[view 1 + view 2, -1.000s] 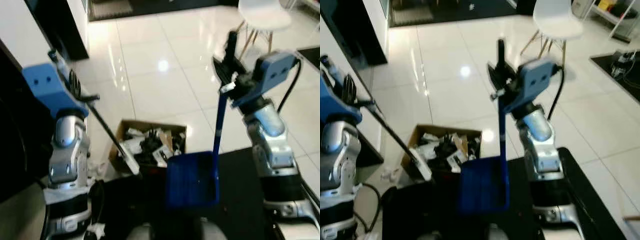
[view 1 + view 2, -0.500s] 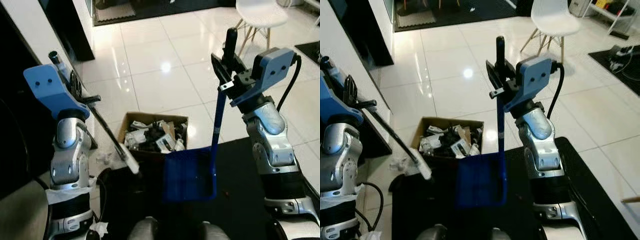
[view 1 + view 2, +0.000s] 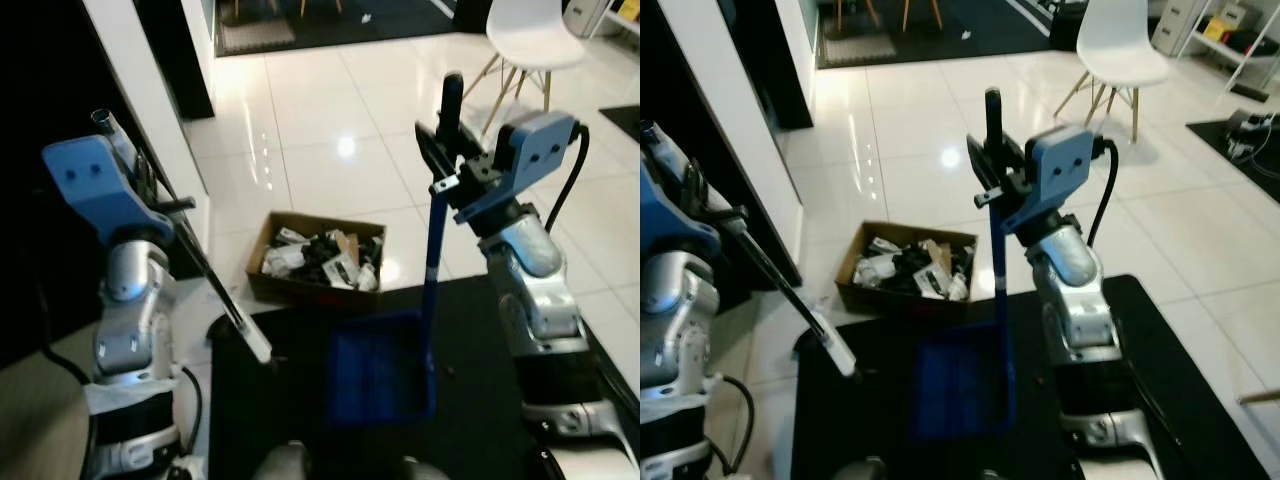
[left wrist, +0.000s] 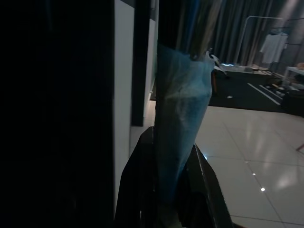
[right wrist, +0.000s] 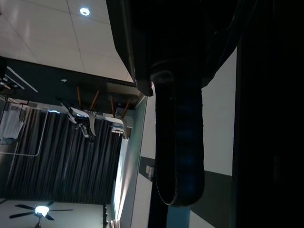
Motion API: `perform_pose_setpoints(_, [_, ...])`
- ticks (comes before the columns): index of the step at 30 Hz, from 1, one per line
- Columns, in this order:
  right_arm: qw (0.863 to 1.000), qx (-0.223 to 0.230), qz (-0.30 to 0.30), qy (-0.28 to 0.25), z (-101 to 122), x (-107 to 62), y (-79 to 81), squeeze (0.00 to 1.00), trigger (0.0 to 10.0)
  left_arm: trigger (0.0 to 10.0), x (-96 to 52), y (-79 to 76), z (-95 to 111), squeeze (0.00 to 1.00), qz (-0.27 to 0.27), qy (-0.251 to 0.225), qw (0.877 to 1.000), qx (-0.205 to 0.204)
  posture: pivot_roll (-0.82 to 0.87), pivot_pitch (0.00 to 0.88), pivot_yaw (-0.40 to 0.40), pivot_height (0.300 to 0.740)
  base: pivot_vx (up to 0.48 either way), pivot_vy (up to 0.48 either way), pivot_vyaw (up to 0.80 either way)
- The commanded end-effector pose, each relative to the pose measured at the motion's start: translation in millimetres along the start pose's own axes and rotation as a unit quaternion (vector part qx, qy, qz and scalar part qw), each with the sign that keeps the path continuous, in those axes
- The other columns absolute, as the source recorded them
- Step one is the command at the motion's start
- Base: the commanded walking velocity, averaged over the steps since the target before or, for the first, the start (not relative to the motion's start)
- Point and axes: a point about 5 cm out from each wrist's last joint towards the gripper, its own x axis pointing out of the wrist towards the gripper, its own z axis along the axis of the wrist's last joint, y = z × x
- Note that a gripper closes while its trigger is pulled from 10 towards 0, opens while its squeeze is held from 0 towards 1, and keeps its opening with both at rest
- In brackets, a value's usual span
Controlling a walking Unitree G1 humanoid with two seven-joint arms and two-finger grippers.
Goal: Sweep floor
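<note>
Already your right tool [image 3: 447,150] grips the blue dustpan [image 3: 382,366] handle, your left tool [image 3: 160,200] the broom [image 3: 222,308]; debris fills the cardboard box [image 3: 318,262], so you're seemingly nearly finished.

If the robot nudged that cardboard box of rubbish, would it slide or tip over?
Probably slide: the box is low and wide, sitting flat on glossy tiles. It looks light, so loose scraps heaped inside might spill.
</note>
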Motion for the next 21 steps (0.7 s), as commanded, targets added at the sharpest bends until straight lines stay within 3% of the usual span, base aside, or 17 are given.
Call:
perform_pose_setpoints(1, [1.0,-0.007,0.0,-0.017,8.0,2.0,-1.1,0.0,10.0,10.0,1.5,-2.6,10.5,0.0,-0.009,-0.027,1.0,0.007,0.05,0.018,0.032,0.74,0.0,0.0,0.0])
perform_pose_setpoints(21, [1.0,-0.016,0.008,-0.007,5.6,2.2,1.2,0.0,10.0,10.0,1.3,-2.9,8.8,0.0,-0.01,-0.022,1.0,0.013,0.05,0.02,0.033,0.74,0.0,0.0,0.0])
